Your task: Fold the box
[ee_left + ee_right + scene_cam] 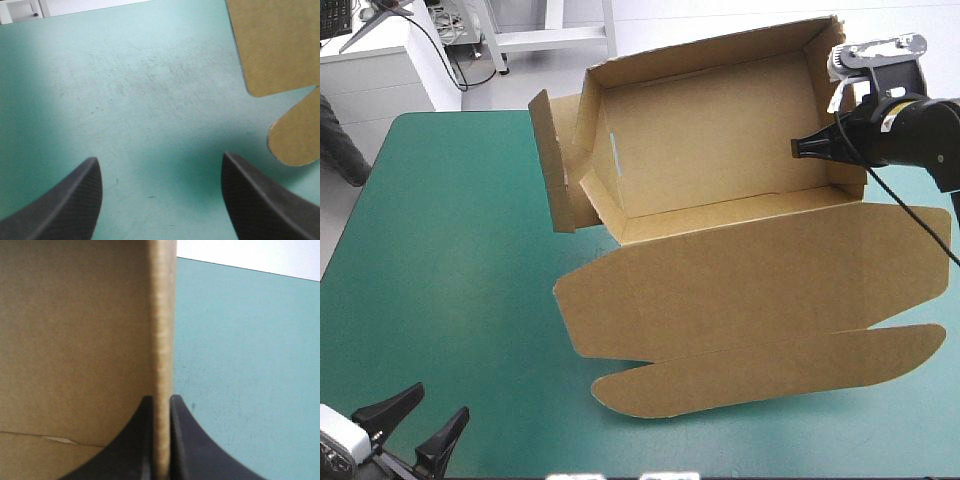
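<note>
Box (720, 160), an open tray at the tabletop's (450, 250) far right, judged light, stiff board best held by wall edges: right gripper (800, 147) jaws clamped on 1 end wall, left gripper (438, 402) jaws apart.

From above and behind the arms we look forward and down on the whole worktop (450, 260), the box (720, 150) spread in full. At the left wrist we sit low and close over the worktop, looking along the left jaws toward two rounded flap ends, which the high view shows at the box's near left. At the right wrist we sit closer still, looking along the right jaws clamped on an upright wall, the box's right wall as seen from above.
</note>
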Robot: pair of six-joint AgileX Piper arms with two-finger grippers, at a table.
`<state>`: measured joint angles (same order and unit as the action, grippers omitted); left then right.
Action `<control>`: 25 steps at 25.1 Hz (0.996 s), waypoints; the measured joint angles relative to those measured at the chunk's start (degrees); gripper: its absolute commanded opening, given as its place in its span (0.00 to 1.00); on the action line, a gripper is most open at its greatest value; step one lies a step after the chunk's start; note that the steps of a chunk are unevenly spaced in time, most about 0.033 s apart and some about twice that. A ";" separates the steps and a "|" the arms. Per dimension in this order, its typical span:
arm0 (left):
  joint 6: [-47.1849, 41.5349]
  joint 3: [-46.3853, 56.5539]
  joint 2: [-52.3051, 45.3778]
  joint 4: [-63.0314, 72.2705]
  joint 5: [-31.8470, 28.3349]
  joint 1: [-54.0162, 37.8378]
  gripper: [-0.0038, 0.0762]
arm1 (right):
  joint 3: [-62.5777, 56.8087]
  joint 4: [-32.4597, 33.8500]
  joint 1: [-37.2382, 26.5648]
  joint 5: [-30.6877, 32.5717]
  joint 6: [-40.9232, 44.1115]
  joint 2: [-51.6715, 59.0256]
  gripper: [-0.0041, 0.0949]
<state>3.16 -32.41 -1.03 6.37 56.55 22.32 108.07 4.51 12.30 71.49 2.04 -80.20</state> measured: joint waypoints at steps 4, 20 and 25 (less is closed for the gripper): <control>-0.87 0.00 0.00 0.58 -3.32 0.00 0.60 | -0.06 -0.92 0.00 0.00 -0.25 0.00 0.02; -18.57 -24.70 42.35 -16.62 -8.15 0.00 0.60 | -0.06 -1.49 0.00 0.00 -1.16 0.00 0.02; -18.95 -42.31 63.44 -23.76 2.22 -0.82 0.60 | -0.06 -1.49 0.00 0.00 -2.04 0.00 0.02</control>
<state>-15.80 -74.73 62.41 -17.39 58.78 21.50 108.01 3.02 12.30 71.49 0.00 -80.20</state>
